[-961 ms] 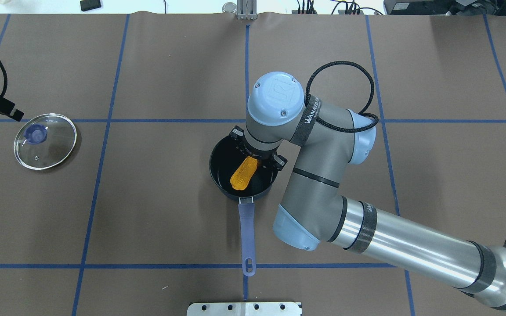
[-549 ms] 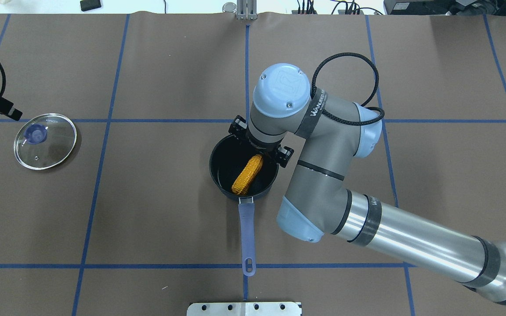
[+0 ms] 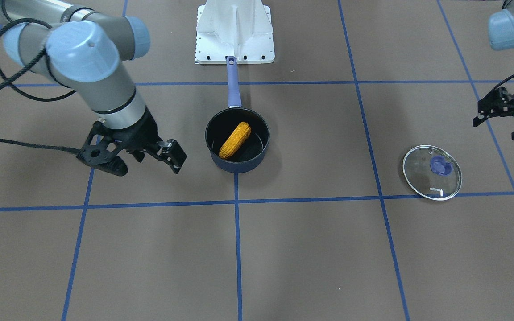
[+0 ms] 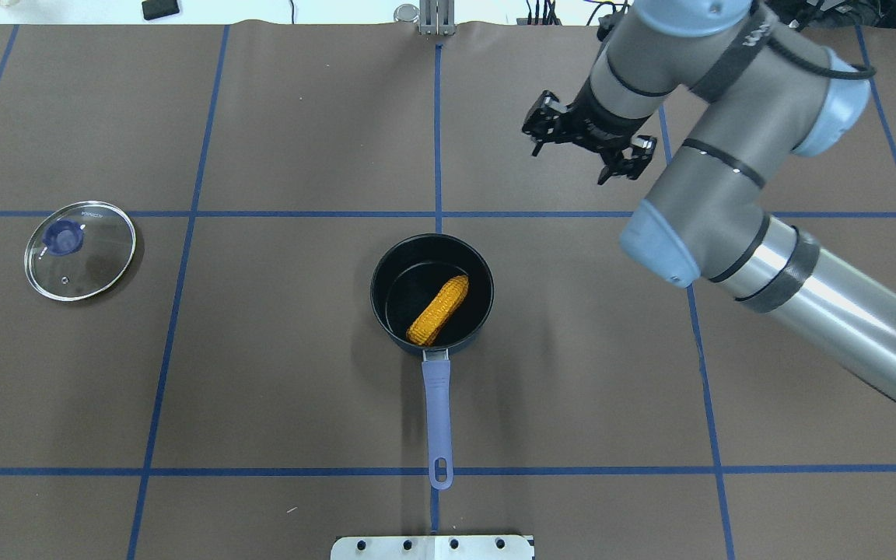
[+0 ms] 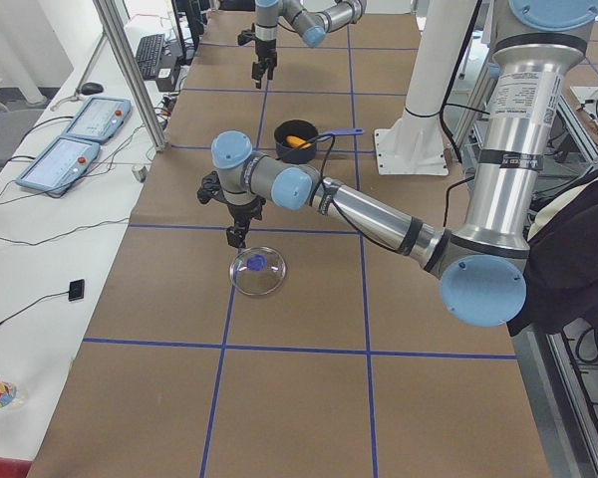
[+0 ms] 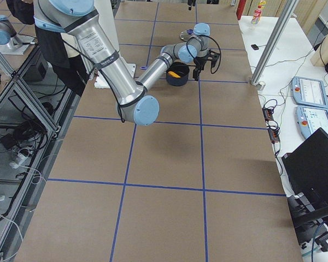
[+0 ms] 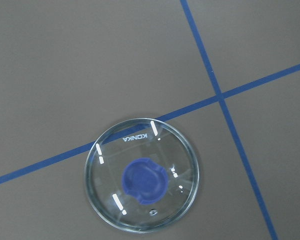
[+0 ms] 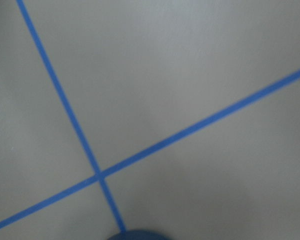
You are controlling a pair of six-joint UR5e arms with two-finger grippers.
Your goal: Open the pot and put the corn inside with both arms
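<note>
The dark navy pot [image 4: 376, 289] stands open at the table's middle, its purple-blue handle [image 4: 437, 412] pointing toward the robot. The orange-yellow corn [image 4: 439, 309] lies slantwise inside it; it also shows in the front view [image 3: 235, 140], in the pot [image 3: 238, 166]. My right gripper [image 4: 570, 162] is open and empty, raised beyond and to the right of the pot; the front view [image 3: 147, 166] shows it too. My left gripper [image 3: 495, 129] is open and empty, hovering near the glass lid [image 3: 432, 172].
The round glass KONKA lid [image 4: 80, 250] with its blue knob lies flat at the far left, also in the left wrist view [image 7: 141, 175]. The white base plate [image 4: 432, 547] sits at the near edge. Blue tape lines cross the brown table cover.
My right gripper let go of the corn, which now lies in the pot, then rose and swung away to the far right. My left gripper moved further left, almost out of the overhead view.
</note>
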